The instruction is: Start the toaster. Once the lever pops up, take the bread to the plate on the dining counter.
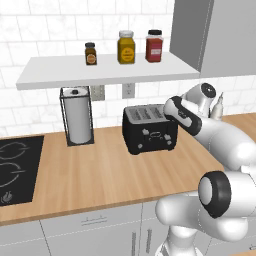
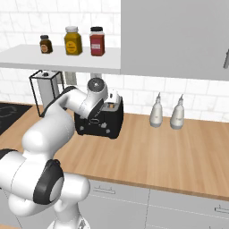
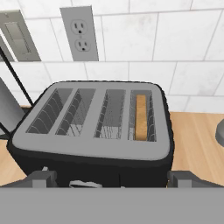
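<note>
The arm covers the right end of the toaster from the left base view and most of its top from the right. Looking down from the hand, the toaster has four slots, and the bread stands in the far right one. The gripper hangs just in front of the toaster, fingers spread wide, holding nothing. Three jars sit on the shelf above the toaster. Two bottles stand to its right.
</note>
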Robot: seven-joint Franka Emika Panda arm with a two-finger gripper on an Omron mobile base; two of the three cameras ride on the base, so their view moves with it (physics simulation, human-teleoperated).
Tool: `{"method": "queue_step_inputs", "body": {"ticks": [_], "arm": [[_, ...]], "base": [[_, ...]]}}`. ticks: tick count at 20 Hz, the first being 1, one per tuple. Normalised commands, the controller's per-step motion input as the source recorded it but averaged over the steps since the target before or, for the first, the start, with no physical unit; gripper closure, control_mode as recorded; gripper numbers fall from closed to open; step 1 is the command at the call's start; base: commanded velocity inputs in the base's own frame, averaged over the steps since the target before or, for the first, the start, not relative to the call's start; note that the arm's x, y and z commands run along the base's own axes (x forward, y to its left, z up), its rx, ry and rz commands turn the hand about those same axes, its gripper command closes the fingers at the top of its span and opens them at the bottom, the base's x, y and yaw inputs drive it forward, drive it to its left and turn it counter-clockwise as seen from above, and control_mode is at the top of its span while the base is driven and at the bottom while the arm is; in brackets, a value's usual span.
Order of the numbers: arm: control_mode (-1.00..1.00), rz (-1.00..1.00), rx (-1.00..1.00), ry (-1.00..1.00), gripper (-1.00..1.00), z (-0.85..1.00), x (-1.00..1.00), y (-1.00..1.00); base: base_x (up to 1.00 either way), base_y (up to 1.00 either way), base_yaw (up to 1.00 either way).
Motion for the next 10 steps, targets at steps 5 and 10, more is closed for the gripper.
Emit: {"method": "queue_step_inputs", "body": {"ticks": [5,10], "arm": [[-1.0,0.0,0.0,0.0,-1.0,0.0,0.0,0.0],[-1.0,0.0,0.0,0.0,-1.0,0.0,0.0,0.0]], "base": [[0.0,0.0,0.0],[0.0,0.0,0.0]]}}
